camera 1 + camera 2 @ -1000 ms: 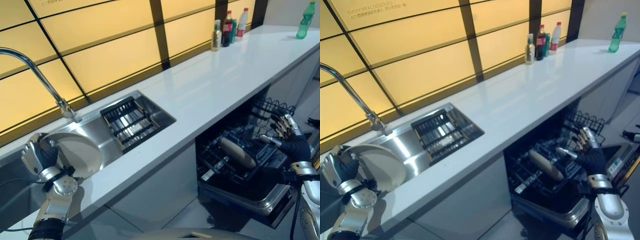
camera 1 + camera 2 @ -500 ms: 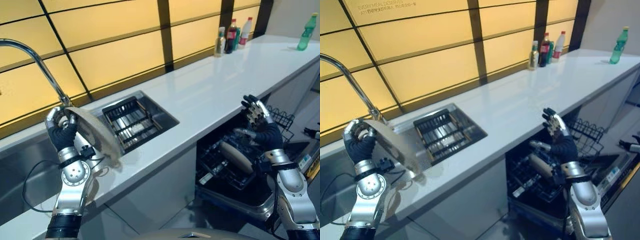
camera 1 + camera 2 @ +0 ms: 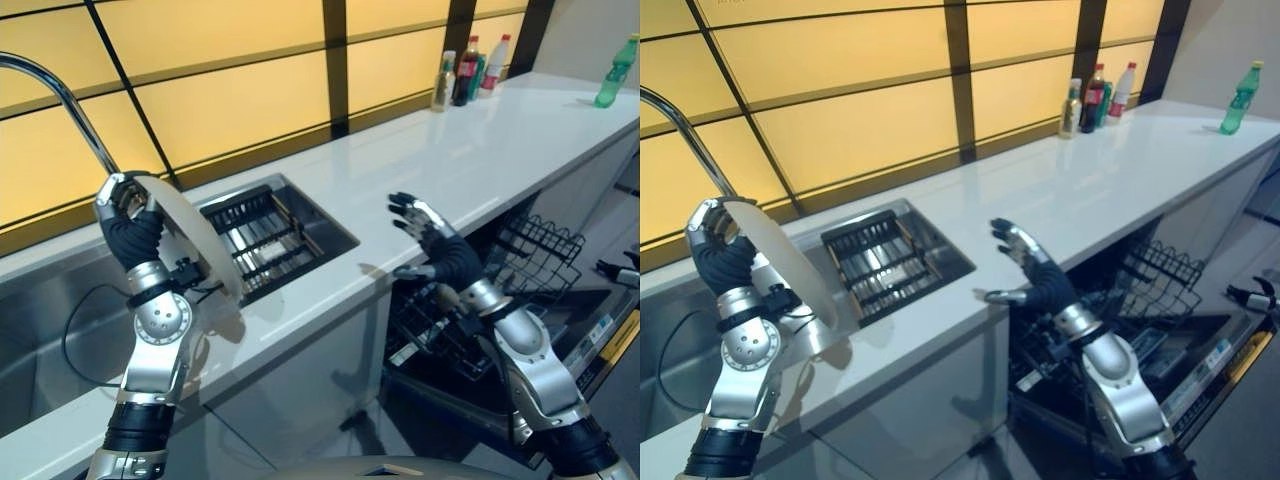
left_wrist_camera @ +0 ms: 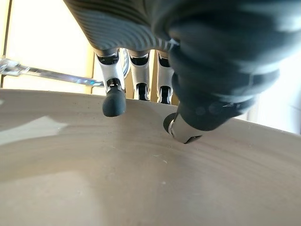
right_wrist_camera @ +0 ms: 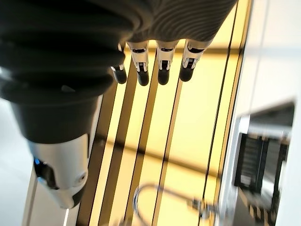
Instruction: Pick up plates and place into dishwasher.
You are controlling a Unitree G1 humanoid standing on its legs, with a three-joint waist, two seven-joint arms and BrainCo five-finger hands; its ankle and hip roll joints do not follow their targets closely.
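Note:
A large beige plate point(image 3: 196, 236) is held upright above the sink, its rim pinched by my left hand point(image 3: 127, 225). The left wrist view shows the fingers point(image 4: 113, 101) hooked over the plate's point(image 4: 141, 179) edge and the thumb pressed on its face. My right hand point(image 3: 438, 252) hovers open, fingers spread, over the counter's front edge, above the open dishwasher point(image 3: 470, 350). Its straight fingers point(image 5: 162, 70) hold nothing. The dishwasher's lower rack point(image 3: 538, 250) is pulled out.
A steel sink point(image 3: 60, 330) with a tall curved faucet point(image 3: 60, 95) and a black drain rack point(image 3: 255, 240) sits in the white counter point(image 3: 440, 150). Several bottles point(image 3: 470, 70) stand at the far back, a green one point(image 3: 618, 58) at the counter's end.
My left hand raised the plate higher and stood it more upright. My right hand swung left and up from the dishwasher rack to the counter's edge.

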